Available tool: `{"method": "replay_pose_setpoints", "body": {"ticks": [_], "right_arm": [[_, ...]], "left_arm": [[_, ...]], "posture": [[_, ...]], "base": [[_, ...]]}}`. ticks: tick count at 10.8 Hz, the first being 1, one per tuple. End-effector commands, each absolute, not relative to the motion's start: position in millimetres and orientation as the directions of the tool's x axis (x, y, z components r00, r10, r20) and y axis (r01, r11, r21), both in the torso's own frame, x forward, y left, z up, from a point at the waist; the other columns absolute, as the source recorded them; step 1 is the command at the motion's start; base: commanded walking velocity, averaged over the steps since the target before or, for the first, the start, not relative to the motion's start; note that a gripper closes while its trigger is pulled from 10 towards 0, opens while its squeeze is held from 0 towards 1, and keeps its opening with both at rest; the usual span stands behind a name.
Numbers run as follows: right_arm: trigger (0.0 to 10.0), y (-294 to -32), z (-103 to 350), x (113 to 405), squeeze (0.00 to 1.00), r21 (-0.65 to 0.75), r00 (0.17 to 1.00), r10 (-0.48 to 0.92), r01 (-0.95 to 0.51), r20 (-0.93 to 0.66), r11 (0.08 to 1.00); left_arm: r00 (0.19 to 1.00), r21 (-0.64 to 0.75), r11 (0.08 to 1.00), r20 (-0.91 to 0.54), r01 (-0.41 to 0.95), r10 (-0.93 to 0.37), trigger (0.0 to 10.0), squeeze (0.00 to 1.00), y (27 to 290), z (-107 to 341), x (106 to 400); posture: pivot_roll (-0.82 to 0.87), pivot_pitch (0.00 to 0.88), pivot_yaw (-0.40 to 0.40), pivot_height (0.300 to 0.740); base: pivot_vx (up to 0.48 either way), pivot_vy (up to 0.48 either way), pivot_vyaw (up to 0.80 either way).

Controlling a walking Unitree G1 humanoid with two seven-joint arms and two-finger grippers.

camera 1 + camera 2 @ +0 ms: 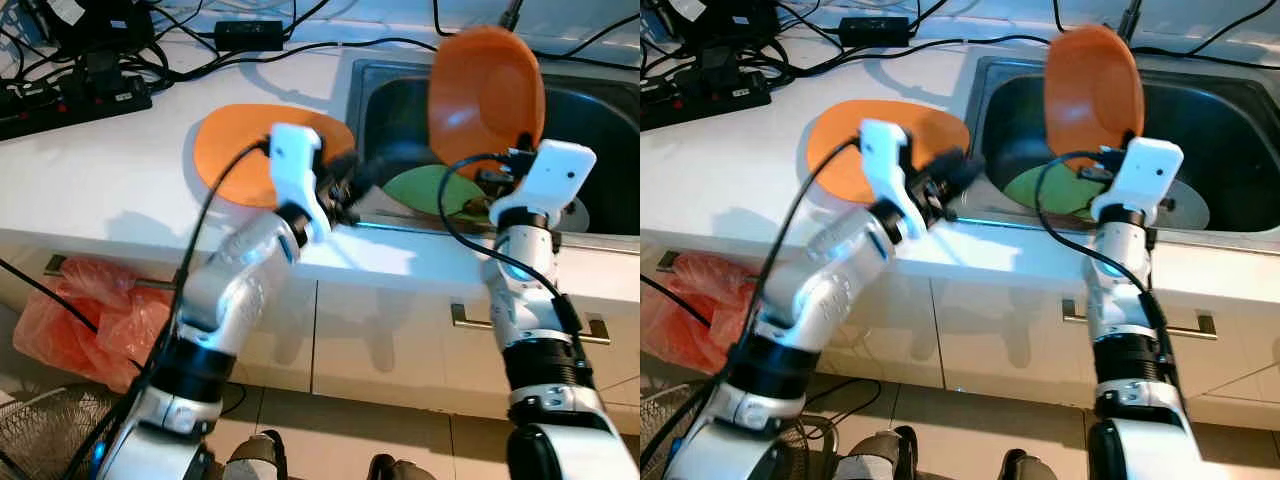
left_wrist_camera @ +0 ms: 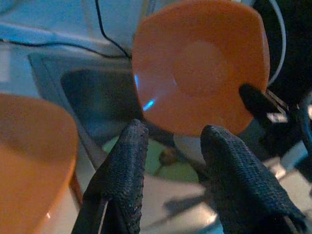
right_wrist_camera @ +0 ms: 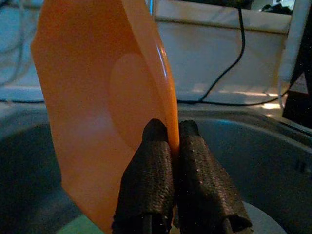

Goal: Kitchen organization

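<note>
Orange plates number two: one orange plate [image 1: 487, 95] stands nearly on edge above the sink [image 1: 600, 120], pinched at its lower rim by the right gripper [image 3: 174, 141], and a second orange plate [image 1: 235, 150] lies flat on the white counter [image 1: 100, 170] just left of the basin. The right wrist view gives what the head views cannot, both black fingers [image 3: 148, 180] clamped tight with the thin plate rim caught between them. The left wrist view shows the left gripper [image 2: 170, 146] at the sink's near-left corner, its two fingers spread apart with nothing between them, pointing across the basin toward the raised plate. One green plate [image 1: 430, 188] lies on the sink floor below the raised one, with a pale round disc [image 1: 1185, 205] just beside it on the right. Behind the counter runs a tangle of black cables [image 1: 200, 45] and one power strip [image 1: 70, 100]. One orange plastic bag [image 1: 85, 315] hangs from a cabinet handle under the counter at the left.
</note>
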State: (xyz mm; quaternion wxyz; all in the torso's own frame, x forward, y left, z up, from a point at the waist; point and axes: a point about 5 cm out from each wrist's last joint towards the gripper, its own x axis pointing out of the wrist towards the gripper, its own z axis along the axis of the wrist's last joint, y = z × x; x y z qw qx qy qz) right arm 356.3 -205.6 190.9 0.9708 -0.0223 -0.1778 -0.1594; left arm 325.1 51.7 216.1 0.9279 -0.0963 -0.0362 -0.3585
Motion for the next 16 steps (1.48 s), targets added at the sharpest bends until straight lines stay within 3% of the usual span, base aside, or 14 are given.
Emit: {"method": "replay_pose_setpoints", "body": {"ticks": [1, 4, 7, 11, 13, 15, 16], "right_arm": [[10.0, -212.0, 203.3, 358.4, 0.00, -0.008, 0.863, -0.311, 0.342, 0.397, 0.940], [10.0, -216.7, 190.1, 362.3, 0.00, -0.073, 0.887, -0.300, 0.345, 0.351, 0.936], [10.0, -209.0, 161.2, 367.8, 0.00, -0.171, 0.952, -0.220, 0.258, 0.213, 0.951], [10.0, -195.1, 152.2, 371.1, 0.00, -0.195, 0.974, -0.144, 0.178, 0.176, 0.964], [10.0, -191.6, 152.7, 372.8, 0.55, -0.214, 0.978, -0.113, 0.150, 0.174, 0.965], [10.0, -185.4, 151.1, 374.5, 0.47, -0.242, 0.987, -0.056, 0.092, 0.153, 0.966], [10.0, -182.6, 151.5, 375.8, 0.00, -0.271, 0.988, -0.026, 0.067, 0.150, 0.960]], "left_arm": [[0.721, -0.118, 0.712, 0.135, 0.693, -0.679, 10.0, 0.00, 49.1, 215.0, 320.1], [0.695, -0.096, 0.688, 0.110, 0.719, -0.711, 10.0, 0.00, 44.9, 207.2, 311.1], [0.673, -0.071, 0.670, 0.088, 0.739, -0.734, 10.0, 0.00, 37.9, 202.1, 306.7], [0.673, -0.071, 0.669, 0.084, 0.740, -0.735, 10.0, 0.00, 33.4, 200.7, 301.8], [0.679, -0.072, 0.675, 0.081, 0.734, -0.729, 10.0, 0.00, 34.7, 199.3, 301.5], [0.676, -0.073, 0.672, 0.077, 0.737, -0.733, 10.0, 0.00, 33.5, 198.6, 300.7], [0.675, -0.072, 0.672, 0.076, 0.737, -0.733, 10.0, 0.00, 33.1, 198.7, 300.6]], "posture": [[0.21, 0.130, 0.009, 0.740], [0.22, 0.127, 0.009, 0.740], [0.22, 0.131, 0.009, 0.740], [0.24, 0.155, -0.008, 0.740], [0.24, 0.157, -0.011, 0.740], [0.24, 0.158, -0.015, 0.740], [0.24, 0.158, -0.016, 0.740]], "base": [[0.000, 0.000, 0.00], [0.000, 0.000, 0.00], [0.000, 0.000, 0.00], [0.000, 0.000, 0.00], [0.000, 0.000, 0.00], [0.000, 0.000, 0.00], [0.000, 0.000, 0.00]]}}
